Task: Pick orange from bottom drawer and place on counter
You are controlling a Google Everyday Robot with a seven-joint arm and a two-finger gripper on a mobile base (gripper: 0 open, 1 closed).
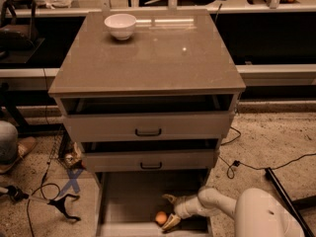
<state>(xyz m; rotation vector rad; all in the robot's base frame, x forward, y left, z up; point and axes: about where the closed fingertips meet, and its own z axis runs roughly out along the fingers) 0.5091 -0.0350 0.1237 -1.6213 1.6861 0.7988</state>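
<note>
The orange (161, 217) lies on the floor of the pulled-out bottom drawer (128, 201), near its front right. My gripper (169, 211) reaches into the drawer from the right, open, with one finger behind the orange and one in front of it, just to the orange's right. The white arm (217, 206) runs from the lower right corner. The counter (148, 58) is the glossy grey-brown top of the cabinet above.
A white bowl (120, 25) stands at the counter's back left. The two upper drawers (148, 127) are slightly open and overhang the bottom drawer. Cables (44, 191) lie on the floor at left, a dark bar (284, 191) at right.
</note>
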